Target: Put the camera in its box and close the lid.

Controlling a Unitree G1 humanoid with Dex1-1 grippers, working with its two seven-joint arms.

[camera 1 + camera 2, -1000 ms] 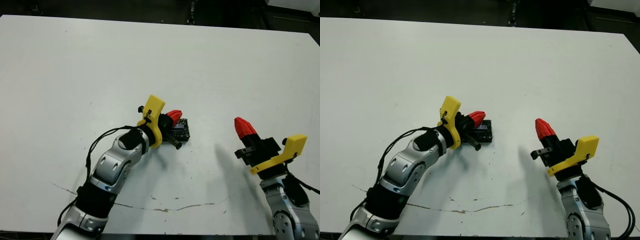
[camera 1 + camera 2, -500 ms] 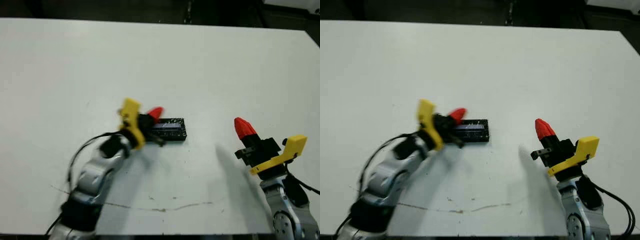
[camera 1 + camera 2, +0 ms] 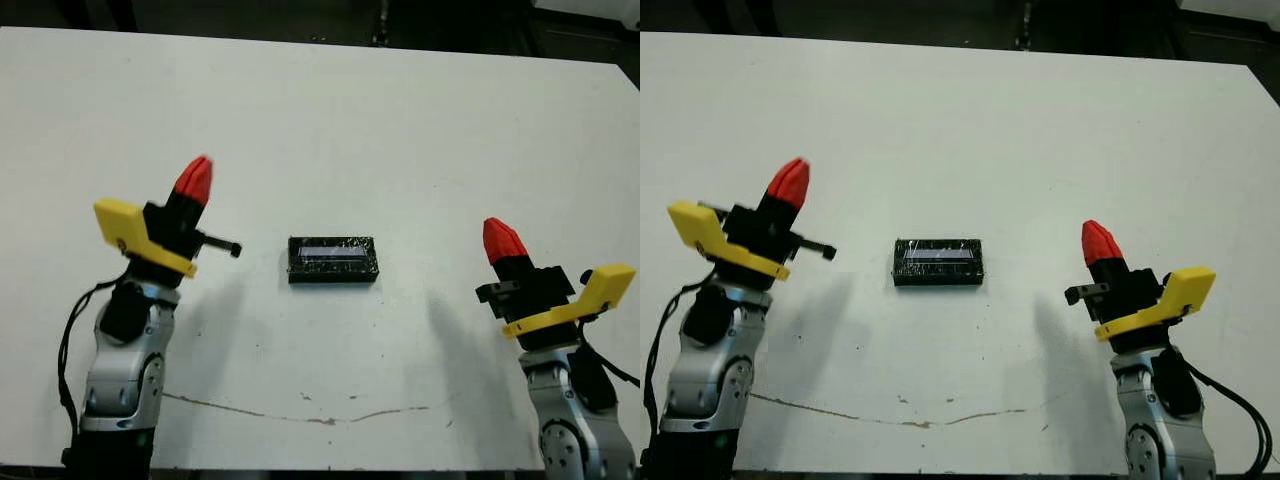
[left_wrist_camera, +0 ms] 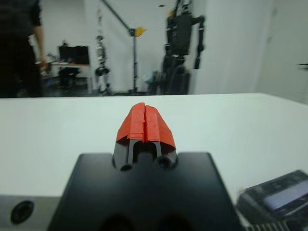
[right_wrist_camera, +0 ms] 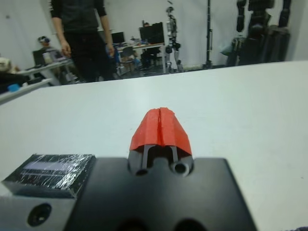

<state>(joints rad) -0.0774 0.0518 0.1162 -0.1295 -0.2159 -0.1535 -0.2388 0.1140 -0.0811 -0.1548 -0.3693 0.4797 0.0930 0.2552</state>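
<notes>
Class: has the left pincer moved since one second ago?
Yes. The left pincer has pulled away from the lid toward the robot's left, and now stands apart from it.

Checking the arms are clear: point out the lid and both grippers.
lid [image 3: 333, 259]: left eye view, middle of its black silver-marked top.
left gripper [image 3: 194, 178]: left eye view, its shut red tips.
right gripper [image 3: 503, 240]: left eye view, its shut red tips.
</notes>
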